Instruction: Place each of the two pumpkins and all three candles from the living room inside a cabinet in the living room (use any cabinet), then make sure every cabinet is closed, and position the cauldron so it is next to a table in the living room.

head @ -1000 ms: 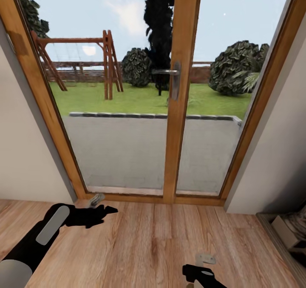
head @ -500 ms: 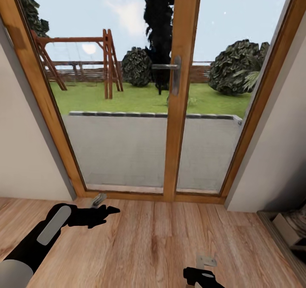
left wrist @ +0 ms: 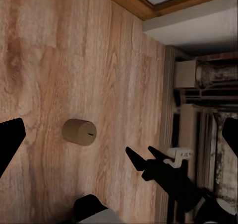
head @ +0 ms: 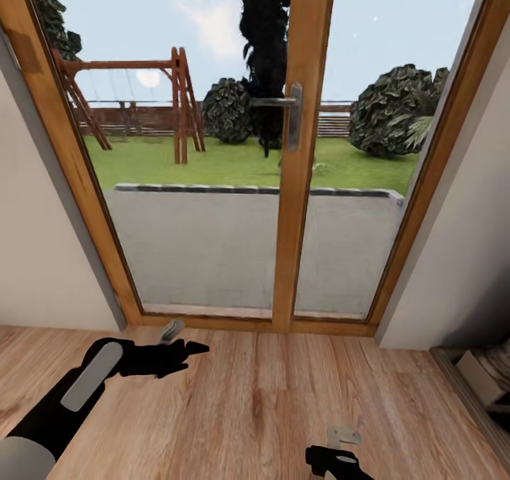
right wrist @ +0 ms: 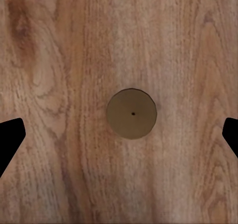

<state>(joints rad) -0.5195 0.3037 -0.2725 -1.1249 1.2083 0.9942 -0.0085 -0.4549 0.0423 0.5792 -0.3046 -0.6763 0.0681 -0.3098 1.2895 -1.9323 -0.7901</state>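
**Robot facing the glass patio door, a candle on the floor beneath the right gripper**

The head view looks at a wood-framed glass door (head: 304, 147) with a metal lever handle (head: 289, 115); through the panes lie a paved terrace, a lawn, a wooden swing frame (head: 134, 101) and rounded bushes. The plank floor (head: 269, 402) runs up to the door's threshold.

The left gripper (head: 185, 349) hangs over the floor just short of the threshold, to the left of the door's central post, its dark fingers wide apart and pointing toward that post; nothing is between them. In the left wrist view its two dark fingertips (left wrist: 11, 142) sit at opposite edges of the picture, wide apart, so the gripper reads as released.

The right gripper (head: 338, 459) shows low in the head view, further back from the door than the left one and right of the post. In the right wrist view its fingertips (right wrist: 10, 139) stand wide apart and empty, and midway between them, down on the floor, is a short tan candle (right wrist: 132, 113) seen end-on (a small dark wick dot at its centre). The same candle (left wrist: 79, 132) appears in the left wrist view, standing on the planks beside the right arm.

Right of the door, against the wall, is the edge of a low shelf unit (head: 482, 381) with something pale on it.
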